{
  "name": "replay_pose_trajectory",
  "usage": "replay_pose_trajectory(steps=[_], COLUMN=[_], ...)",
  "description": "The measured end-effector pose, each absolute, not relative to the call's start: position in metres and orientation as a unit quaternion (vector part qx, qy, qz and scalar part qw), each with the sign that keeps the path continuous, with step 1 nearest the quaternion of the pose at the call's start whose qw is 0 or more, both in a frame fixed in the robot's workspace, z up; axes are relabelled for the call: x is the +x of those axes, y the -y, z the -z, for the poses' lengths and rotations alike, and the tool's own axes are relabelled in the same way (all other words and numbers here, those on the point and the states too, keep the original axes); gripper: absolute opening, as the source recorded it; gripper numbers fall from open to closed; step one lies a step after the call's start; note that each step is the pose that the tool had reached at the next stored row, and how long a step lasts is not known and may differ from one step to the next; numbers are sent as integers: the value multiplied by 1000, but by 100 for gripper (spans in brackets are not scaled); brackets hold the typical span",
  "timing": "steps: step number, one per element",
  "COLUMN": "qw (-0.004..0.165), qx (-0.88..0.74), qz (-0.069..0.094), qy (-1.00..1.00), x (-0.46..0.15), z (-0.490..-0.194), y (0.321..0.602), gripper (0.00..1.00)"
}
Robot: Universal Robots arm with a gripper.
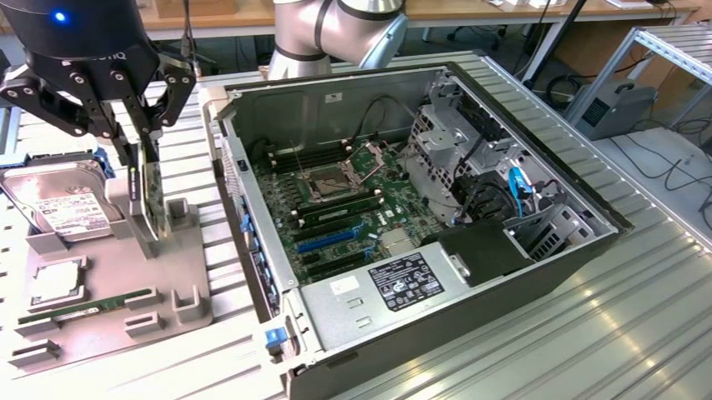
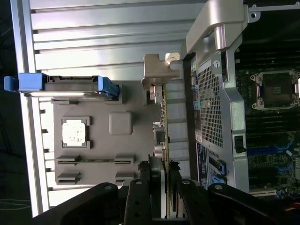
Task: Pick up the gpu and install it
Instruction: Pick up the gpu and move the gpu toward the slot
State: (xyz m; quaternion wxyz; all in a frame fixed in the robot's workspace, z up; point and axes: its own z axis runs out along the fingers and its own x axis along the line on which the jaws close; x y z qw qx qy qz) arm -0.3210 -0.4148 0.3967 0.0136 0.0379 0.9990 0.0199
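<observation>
Grips gpu w/ pincer narrow, fingers pressed on both faces of card near its top edge. Has card upright on edge at ext. view's left, lower end down between posts of grey holder on ribbed tabletop. In wrist view, card edge-on: silver bracket at end away from pincer, just beside corner of open pc case. On same holder: hdd w/ blue rails, tilted, just beside gpu on side away from case; cpu flat in square pocket; ram stick lying in long slot, near cpu. Inside case: mobo w/ open socket near middle, psu w/ black label toward ext. view's bottom edge, blue cable among drive bays at ext. view's right. Behind case, at top of ext. view: arm, grey joints.
</observation>
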Motion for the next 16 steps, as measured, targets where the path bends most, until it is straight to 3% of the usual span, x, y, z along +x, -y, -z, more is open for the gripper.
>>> replay_pose_trajectory(steps=[16], qw=[14], qx=[38], qz=[-20], qy=[-999], x=[-321], z=[-401], y=[415], gripper=[27])
